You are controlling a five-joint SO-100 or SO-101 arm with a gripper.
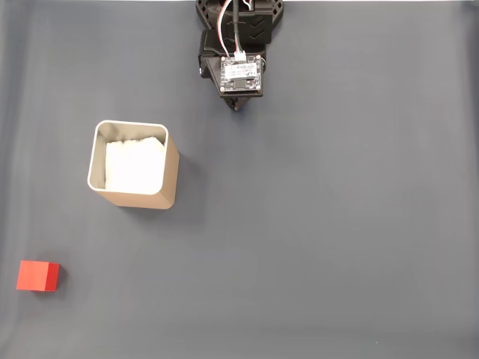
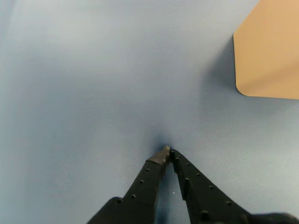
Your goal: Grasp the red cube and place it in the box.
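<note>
The red cube [image 1: 37, 275] lies on the grey-blue mat at the lower left of the fixed view. The box [image 1: 171, 176], tan with a thin metallic rim and white padding inside, stands upright above and to the right of the cube. My gripper [image 1: 237, 107] is folded back at the top centre, far from both. In the wrist view my gripper [image 2: 168, 152] has its black fingertips touching, shut on nothing, just above the mat. A tan wall of the box [image 2: 271, 51] fills the upper right corner of that view.
The grey-blue mat [image 1: 337, 224] covers the whole table. The arm's base and a white circuit board [image 1: 241, 72] sit at the top centre edge.
</note>
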